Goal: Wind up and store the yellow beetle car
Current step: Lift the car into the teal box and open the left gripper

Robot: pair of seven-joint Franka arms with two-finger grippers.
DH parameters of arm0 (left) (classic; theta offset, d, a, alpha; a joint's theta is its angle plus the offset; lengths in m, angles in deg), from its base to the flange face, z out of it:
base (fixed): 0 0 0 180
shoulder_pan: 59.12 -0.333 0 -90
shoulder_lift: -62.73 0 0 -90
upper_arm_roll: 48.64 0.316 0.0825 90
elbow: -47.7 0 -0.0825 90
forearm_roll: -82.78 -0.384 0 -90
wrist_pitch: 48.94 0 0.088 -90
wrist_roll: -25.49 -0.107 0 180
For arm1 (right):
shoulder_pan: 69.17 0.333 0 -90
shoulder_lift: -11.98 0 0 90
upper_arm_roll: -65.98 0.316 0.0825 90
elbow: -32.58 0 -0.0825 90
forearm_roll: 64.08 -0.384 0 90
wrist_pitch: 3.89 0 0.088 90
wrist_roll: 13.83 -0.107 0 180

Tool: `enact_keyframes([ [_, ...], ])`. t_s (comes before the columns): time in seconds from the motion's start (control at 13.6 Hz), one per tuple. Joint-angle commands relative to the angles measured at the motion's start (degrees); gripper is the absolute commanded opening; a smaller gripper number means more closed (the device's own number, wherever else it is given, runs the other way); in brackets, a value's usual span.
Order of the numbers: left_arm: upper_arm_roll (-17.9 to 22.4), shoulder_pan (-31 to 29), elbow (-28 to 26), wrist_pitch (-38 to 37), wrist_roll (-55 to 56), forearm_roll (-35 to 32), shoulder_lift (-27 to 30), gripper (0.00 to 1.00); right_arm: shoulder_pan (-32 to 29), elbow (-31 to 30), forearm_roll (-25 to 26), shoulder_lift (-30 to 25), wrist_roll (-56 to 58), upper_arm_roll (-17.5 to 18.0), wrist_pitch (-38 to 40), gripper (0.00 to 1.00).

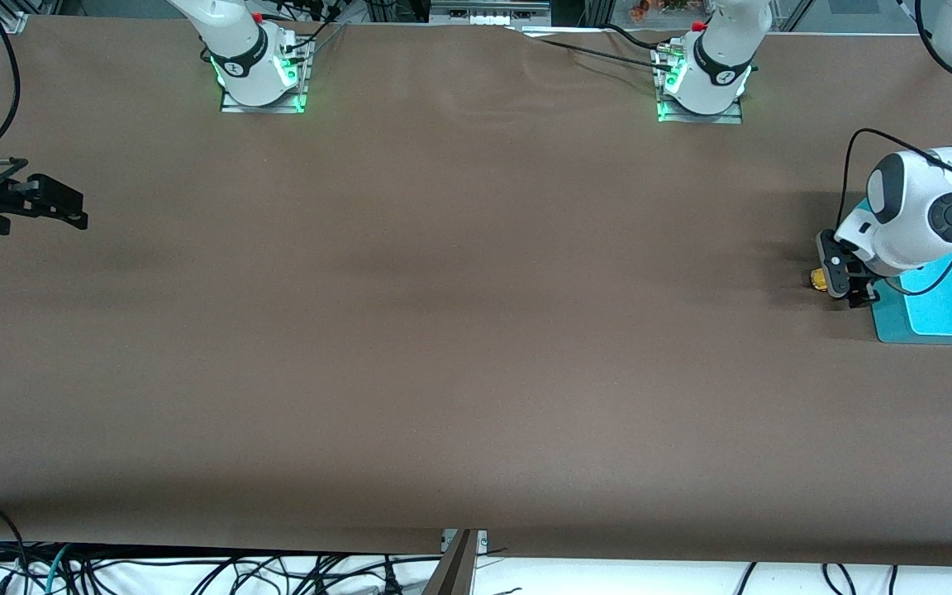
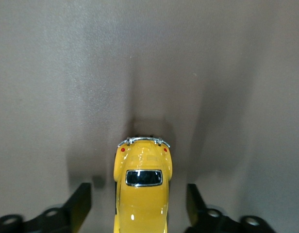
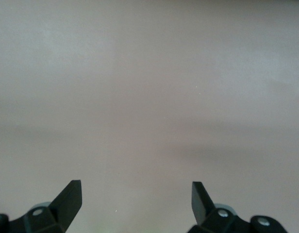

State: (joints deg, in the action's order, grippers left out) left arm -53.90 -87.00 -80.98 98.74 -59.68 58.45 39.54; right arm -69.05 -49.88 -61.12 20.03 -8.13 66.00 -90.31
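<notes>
Yellow beetle car (image 2: 142, 194) sits between the left gripper's (image 1: 844, 285) wide jaws; the right gripper (image 1: 46, 202) waits, jaws wide.

The left arm reaches down at its own end of the desk, wrist bent over, the left tool (image 1: 844, 285) low against the desk surface. Its fingers (image 2: 79, 201) stand spread apart, touching nothing on their inner faces. The right arm waits at its own end of the desk, forearm level, the right tool (image 1: 59, 202) held above the desk with fingers (image 3: 69, 196) wide apart.
</notes>
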Motion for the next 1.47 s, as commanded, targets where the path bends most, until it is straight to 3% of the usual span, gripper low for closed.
enact_keyframes([
  [0.0, -0.5, -0.8, 0.4, 0.6, -0.9, -1.6, -0.2, 0.25, 0.2, -3.1, 0.5, -2.7, -1.2, -0.2, 0.3, 1.00],
  [0.07, -0.5, -0.8, 0.4, 0.6, -0.9, -1.6, -0.1, 0.17, 0.3, -3.3, 0.5, -2.6, -1.3, -0.2, 0.4, 1.00],
  [0.29, -1.2, -0.2, 0.8, 0.2, -0.9, -1.6, 1.3, 0.14, 0.2, -2.7, 0.3, -1.6, -0.9, -0.1, 0.4, 1.00],
  [0.44, -6.3, -0.2, 0.9, -3.7, -0.4, -1.0, 5.1, 0.14, 0.2, -2.5, 0.1, -1.5, -0.9, -0.1, 0.3, 1.00],
  [0.74, -12.7, -0.2, 13.0, -28.0, -0.2, 3.2, 6.8, 0.15, 0.3, -2.4, 0.1, -0.8, -1.1, -0.1, 0.0, 1.00],
  [0.88, -13.5, -0.8, 21.1, -42.1, -0.7, 4.1, 6.9, 0.15, 0.2, -2.4, 0.2, -0.7, -1.1, -0.1, -0.1, 1.00],
  [0.96, -12.9, -1.8, 23.5, -45.3, -1.7, 3.9, 6.8, 0.15, 0.1, -2.4, 0.1, -0.7, -1.2, -0.1, -0.2, 1.00],
  [1.25, -12.6, -14.0, 23.7, -44.9, -12.4, 1.9, 5.4, 0.16, 0.1, -2.4, 0.3, -0.5, -0.9, -0.1, -0.2, 1.00],
  [1.4, -12.5, -19.6, 23.4, -38.9, -19.3, 0.4, 1.8, 0.16, 0.1, -2.4, 0.2, -0.5, -0.9, -0.1, -0.2, 1.00],
])
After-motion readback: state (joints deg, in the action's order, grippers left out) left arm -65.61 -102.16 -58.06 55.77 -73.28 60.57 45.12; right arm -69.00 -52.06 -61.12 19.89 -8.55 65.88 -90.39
